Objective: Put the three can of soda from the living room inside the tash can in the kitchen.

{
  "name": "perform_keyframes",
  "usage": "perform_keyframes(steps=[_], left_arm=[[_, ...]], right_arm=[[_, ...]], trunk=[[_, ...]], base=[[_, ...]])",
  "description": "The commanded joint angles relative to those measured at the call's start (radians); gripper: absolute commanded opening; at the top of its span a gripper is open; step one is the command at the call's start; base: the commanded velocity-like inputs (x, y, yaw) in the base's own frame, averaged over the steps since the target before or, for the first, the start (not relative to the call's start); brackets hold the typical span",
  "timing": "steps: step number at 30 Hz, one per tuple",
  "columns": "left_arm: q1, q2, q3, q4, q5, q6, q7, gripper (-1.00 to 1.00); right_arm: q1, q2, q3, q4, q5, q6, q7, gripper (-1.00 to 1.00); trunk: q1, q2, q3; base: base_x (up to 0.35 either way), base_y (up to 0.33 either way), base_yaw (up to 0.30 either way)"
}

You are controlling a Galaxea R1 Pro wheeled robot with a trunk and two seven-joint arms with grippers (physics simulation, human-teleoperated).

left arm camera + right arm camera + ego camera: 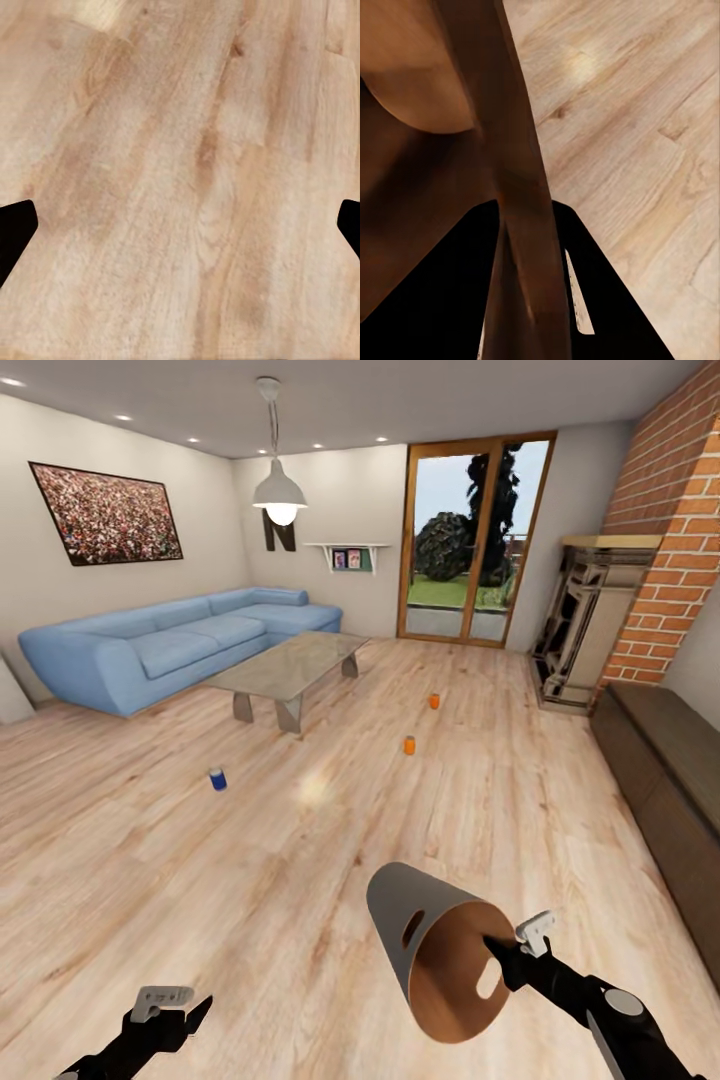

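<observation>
Living room | right gripper [505, 950] clamped on tash can [430, 950] rim; left gripper [175, 1010] jaws wide, empty | three cans [218, 779] on floor [150, 880]; none binned yet

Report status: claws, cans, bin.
Right claw shut on bin rim, bin tilted. Left claw open, empty. Three cans on floor ahead: blue, orange, orange.

Wood floor [200, 880], blue can [217, 779], two orange cans [409, 745]
</observation>
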Motion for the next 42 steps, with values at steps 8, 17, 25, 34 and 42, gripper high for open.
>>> perform_keyframes(steps=[8,17,25,34,42], left_arm=[[0.000,0.001,-0.002,-0.001,-0.001,0.004,-0.005,1.00],[0.000,0.021,-0.007,-0.002,0.000,0.030,-0.107,1.00],[0.000,0.032,-0.004,0.000,0.001,0.033,-0.161,1.00],[0.000,0.032,-0.003,0.000,0.003,0.033,-0.165,1.00],[0.000,0.033,-0.003,0.000,0.003,0.033,-0.166,1.00]], right_arm=[[0.005,0.001,0.000,0.000,-0.008,0.001,-0.001,-1.00],[0.006,0.001,0.000,0.000,-0.006,0.000,0.000,-1.00],[0.006,0.001,0.000,0.000,-0.006,0.000,0.001,-1.00],[0.006,0.001,0.001,0.017,-0.005,-0.001,0.001,-1.00],[0.006,0.002,0.001,0.026,-0.004,-0.002,0.001,-1.00]], trunk=[[0.000,0.000,0.000],[0.000,0.000,0.000],[0.000,0.000,0.000],[0.000,0.000,0.000],[0.000,0.000,0.000]], base=[[0.172,0.304,-0.183],[0.170,0.304,-0.174],[0.170,0.304,-0.133],[0.170,0.304,-0.076],[0.170,0.304,-0.010]])
